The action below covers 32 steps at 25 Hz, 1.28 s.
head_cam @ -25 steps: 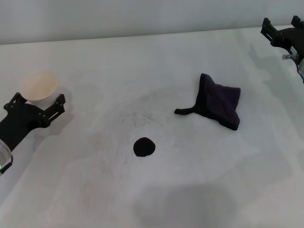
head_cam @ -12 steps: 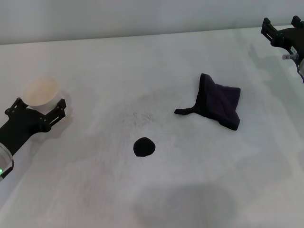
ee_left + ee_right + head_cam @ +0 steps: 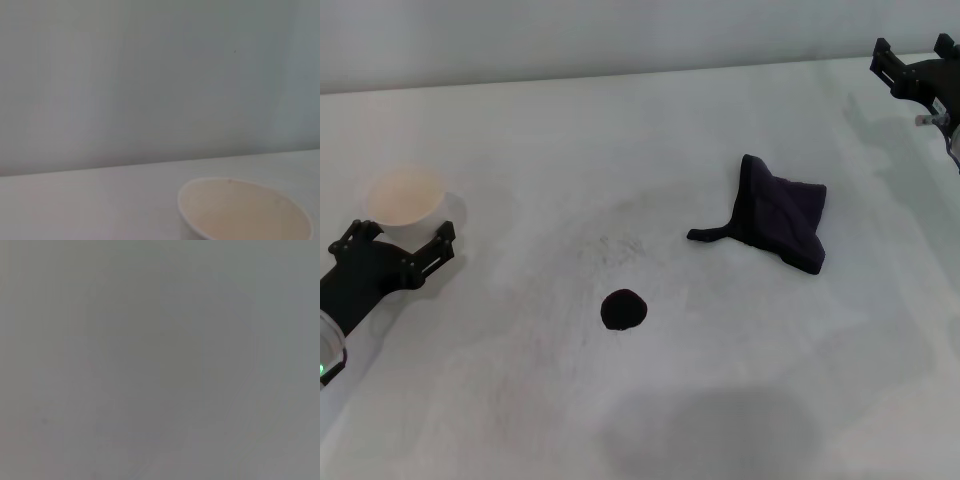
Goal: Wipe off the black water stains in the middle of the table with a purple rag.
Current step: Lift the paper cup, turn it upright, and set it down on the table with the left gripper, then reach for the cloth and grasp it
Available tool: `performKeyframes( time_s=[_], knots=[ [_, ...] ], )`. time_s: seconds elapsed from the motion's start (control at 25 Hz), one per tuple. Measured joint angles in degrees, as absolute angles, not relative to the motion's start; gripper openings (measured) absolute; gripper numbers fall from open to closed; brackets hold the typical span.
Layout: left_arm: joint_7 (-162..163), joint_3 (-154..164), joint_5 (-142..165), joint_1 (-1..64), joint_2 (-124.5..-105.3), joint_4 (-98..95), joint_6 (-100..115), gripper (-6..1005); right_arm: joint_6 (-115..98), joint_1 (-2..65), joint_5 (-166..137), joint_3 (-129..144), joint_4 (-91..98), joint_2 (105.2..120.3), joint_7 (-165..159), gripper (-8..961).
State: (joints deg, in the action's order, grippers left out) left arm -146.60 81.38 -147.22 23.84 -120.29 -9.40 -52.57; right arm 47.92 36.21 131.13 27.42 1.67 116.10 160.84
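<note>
Left tool point(image 3: 398, 246), a black two-fingered unit at the near left of the broad white matte worktop point(image 3: 620, 130), stands with its fingers spread around the paper cup. Over the last second it has moved down, lowering the cream-coloured paper cup point(image 3: 408, 199) to the worktop. The fingers flanked the cup's base a second ago; now they still flank it, and the cup stands upright. The left wrist view shows only the cup's rim point(image 3: 245, 207), with worktop and wall behind.

Right tool point(image 3: 917, 62), black, holds at the far right edge of the worktop, unchanged across the sequence. Its fingers are open. Its wrist view shows nothing usable.

Task items have not moved:
- The dark purple, crumpled soft cloth rag point(image 3: 780, 225) lies right of centre, with its thin strap-like tail toward the middle.
- The small round solid-black water stain point(image 3: 623, 310) lies near the centre, well apart from the rag and intact.

Assessment: the cup appears to be just being set down and the left arm not yet retreating. Wiping has not begun. The next step is likely to be picking up the rag, which lies nearer the right arm's side.
</note>
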Motion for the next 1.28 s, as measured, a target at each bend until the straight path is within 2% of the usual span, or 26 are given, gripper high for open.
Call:
performKeyframes(
  time_s=[0.64, 1.28],
  knots=[
    [-146.58, 81.39, -147.22, 20.62, -120.41, -9.32, -55.39, 881, 47.93, 35.79, 131.13, 27.42, 1.67, 116.1, 160.84, 866],
    [-146.54, 81.05, -157.46, 13.36, -119.89, -9.31, -66.28, 879, 47.78, 37.28, 131.13, 27.42, 0.88, 116.16, 160.84, 866]
  ],
)
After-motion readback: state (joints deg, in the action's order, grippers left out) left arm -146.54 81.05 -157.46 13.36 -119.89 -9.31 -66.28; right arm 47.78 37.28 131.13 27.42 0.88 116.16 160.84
